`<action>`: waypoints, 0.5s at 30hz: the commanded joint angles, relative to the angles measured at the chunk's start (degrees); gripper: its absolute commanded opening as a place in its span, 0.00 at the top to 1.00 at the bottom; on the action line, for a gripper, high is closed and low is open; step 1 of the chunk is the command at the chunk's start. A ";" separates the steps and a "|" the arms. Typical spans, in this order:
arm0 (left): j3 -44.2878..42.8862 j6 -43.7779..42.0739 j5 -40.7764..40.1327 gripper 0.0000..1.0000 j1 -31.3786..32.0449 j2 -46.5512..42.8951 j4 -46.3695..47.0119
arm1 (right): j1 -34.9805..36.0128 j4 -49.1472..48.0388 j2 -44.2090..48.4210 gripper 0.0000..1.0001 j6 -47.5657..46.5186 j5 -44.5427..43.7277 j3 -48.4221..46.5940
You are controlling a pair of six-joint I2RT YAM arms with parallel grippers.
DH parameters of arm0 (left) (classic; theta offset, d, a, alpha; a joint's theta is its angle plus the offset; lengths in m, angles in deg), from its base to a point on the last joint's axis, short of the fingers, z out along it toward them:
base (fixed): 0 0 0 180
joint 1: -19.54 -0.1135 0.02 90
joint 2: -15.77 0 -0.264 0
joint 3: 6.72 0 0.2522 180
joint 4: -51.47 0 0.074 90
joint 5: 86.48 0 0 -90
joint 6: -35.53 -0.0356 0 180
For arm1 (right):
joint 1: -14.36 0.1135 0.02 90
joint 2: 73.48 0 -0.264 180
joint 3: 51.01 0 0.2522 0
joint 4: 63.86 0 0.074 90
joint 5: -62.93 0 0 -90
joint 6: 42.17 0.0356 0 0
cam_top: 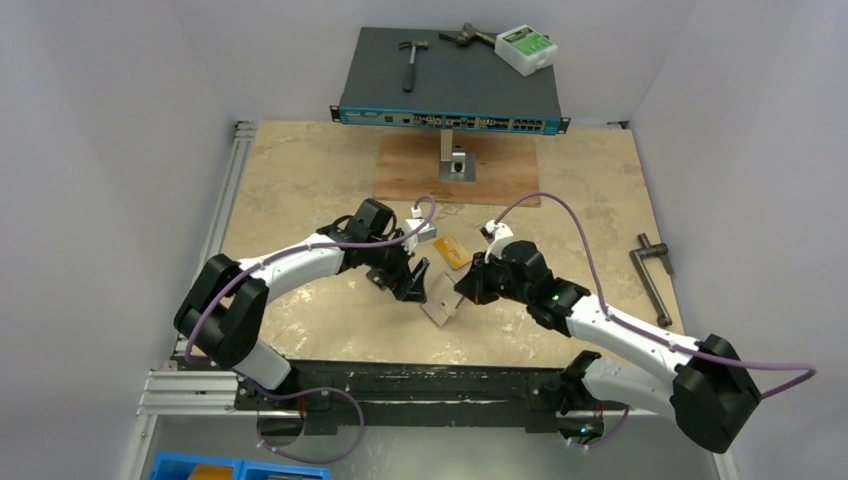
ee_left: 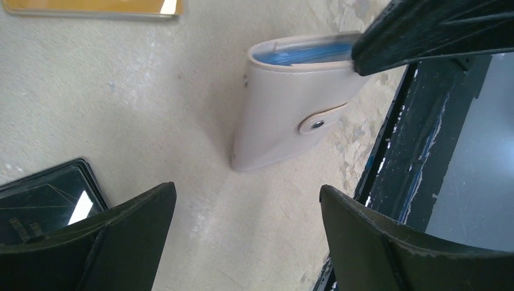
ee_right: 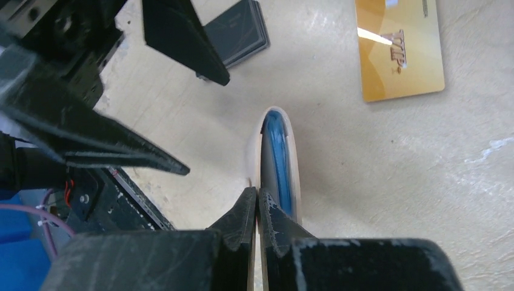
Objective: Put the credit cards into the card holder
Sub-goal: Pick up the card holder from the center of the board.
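Note:
The beige card holder point(ee_left: 282, 115) stands on edge on the table, its snap tab point(ee_left: 315, 124) across the cover. Blue pockets point(ee_right: 279, 151) show in its gaping top. My right gripper point(ee_right: 257, 197) is shut on one cover at that top edge. From above, the card holder point(cam_top: 440, 308) lies between both grippers. My left gripper point(ee_left: 248, 200) hangs open just short of the holder, nothing between its fingers. A black card point(ee_left: 42, 203) lies beside its left finger. An orange-yellow card point(ee_right: 400, 48) lies flat beyond the holder, and the black card point(ee_right: 236, 33) shows farther left.
A network switch point(cam_top: 450, 90) at the back carries a hammer point(cam_top: 412, 60), pliers point(cam_top: 470, 35) and a white-green box point(cam_top: 527, 48). A wooden board point(cam_top: 455, 185) holds a metal bracket point(cam_top: 457, 160). A metal crank point(cam_top: 655, 275) lies right. The black front rail point(cam_top: 400, 385) runs close in front of the holder.

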 commanded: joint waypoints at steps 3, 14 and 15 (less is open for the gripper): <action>0.49 -1.72 11.89 0.10 -4.33 0.82 8.28 | -0.14 2.26 4.88 1.00 -6.18 0.84 -3.42; -0.84 -8.31 19.27 0.07 -5.14 1.56 11.34 | 2.46 6.12 4.28 1.00 -9.66 4.02 -9.63; -0.50 -9.49 19.60 0.07 -5.20 1.35 11.86 | 2.64 6.87 4.00 1.00 -10.21 4.18 -10.50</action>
